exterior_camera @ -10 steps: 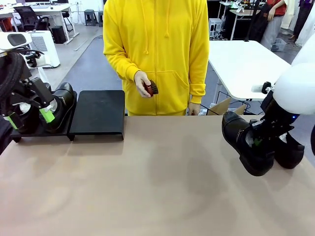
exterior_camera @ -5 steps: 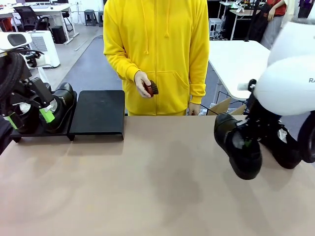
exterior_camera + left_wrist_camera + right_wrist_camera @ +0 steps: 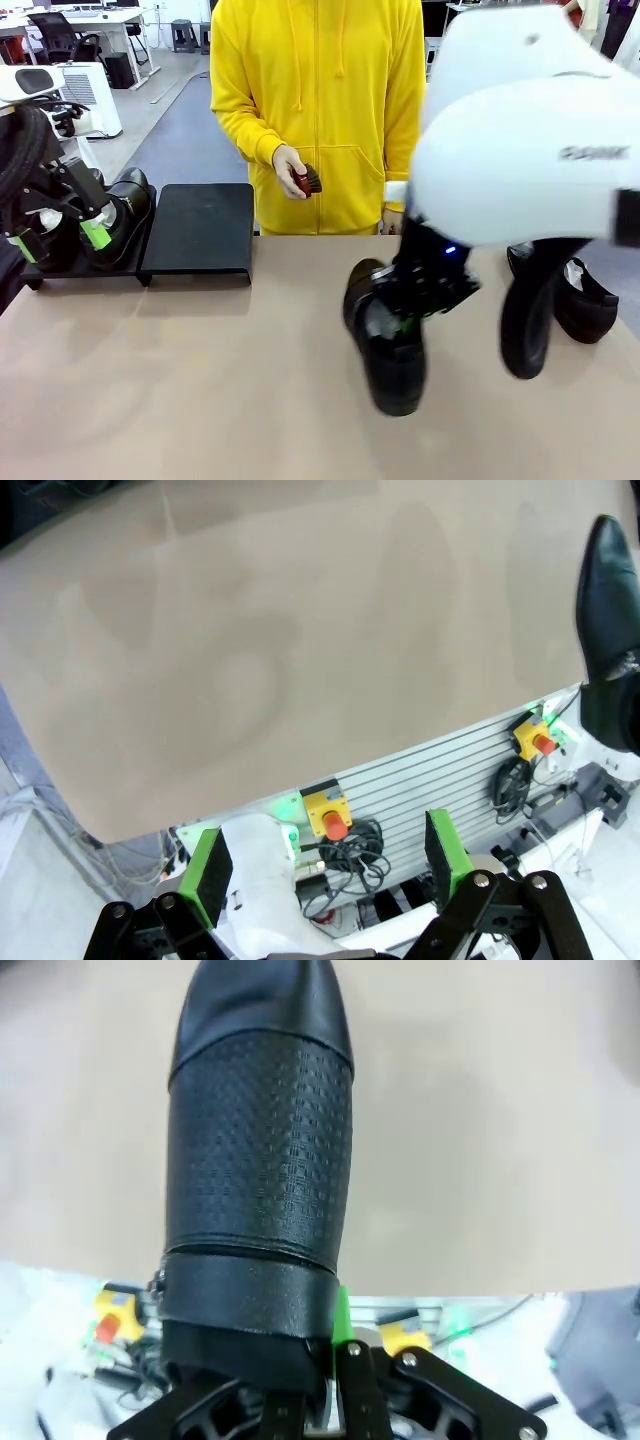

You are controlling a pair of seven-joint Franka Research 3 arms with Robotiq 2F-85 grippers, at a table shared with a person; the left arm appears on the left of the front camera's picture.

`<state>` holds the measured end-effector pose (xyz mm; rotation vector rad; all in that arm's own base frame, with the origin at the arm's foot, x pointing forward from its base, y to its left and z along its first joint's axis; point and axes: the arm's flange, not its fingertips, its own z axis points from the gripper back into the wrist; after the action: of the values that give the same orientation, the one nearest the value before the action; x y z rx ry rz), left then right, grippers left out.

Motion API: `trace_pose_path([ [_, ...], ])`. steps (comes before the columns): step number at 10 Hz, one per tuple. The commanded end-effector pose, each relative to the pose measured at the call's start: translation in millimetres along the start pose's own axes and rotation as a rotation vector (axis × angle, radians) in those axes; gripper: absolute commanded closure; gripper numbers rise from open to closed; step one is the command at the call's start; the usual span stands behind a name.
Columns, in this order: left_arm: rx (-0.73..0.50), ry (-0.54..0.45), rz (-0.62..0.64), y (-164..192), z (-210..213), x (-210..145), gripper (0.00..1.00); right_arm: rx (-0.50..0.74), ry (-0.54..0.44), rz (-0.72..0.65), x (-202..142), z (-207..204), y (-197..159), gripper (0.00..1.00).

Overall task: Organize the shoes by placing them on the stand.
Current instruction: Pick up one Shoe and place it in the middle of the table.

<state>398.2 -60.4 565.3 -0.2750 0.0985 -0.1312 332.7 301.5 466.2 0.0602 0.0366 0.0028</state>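
Shoe (image 3: 390, 360), pinched in right tool (image 3: 405, 325), has swung leftward over table (image 3: 200, 380); left tool (image 3: 328, 865) stays spread.

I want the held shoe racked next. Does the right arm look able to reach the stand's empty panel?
Probably yes: bare table lies between the shoe in the right tool and that panel; the left tool hangs by the other one.
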Motion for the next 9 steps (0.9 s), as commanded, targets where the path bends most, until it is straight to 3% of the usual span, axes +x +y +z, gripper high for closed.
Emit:
trace_pose_path([
  [1, -0.003, -0.001, -0.012, 2.7, -1.5, -3.5, 0.0, 0.008, -0.014, -0.063, 19.3, -25.8, 32.0, 1.0],
  [3, -0.003, -0.001, -0.012, 2.7, -1.5, -3.5, 0.0, -0.012, -0.091, -0.091, 22.7, -55.9, 55.1, 1.0],
  [7, -0.003, -0.001, -0.012, 2.7, -1.5, -3.5, 0.0, -0.021, -0.005, -0.029, 49.8, -100.1, 74.6, 1.0],
  [8, -0.003, -0.001, -0.012, 2.7, -1.5, -3.5, 0.0, -0.025, 0.026, -0.006, 53.9, -106.5, 73.7, 0.94],
  [9, -0.003, -0.001, -0.012, 2.7, -1.5, -3.5, 0.0, -0.028, 0.045, -0.009, 55.8, -110.8, 71.7, 0.8],
])
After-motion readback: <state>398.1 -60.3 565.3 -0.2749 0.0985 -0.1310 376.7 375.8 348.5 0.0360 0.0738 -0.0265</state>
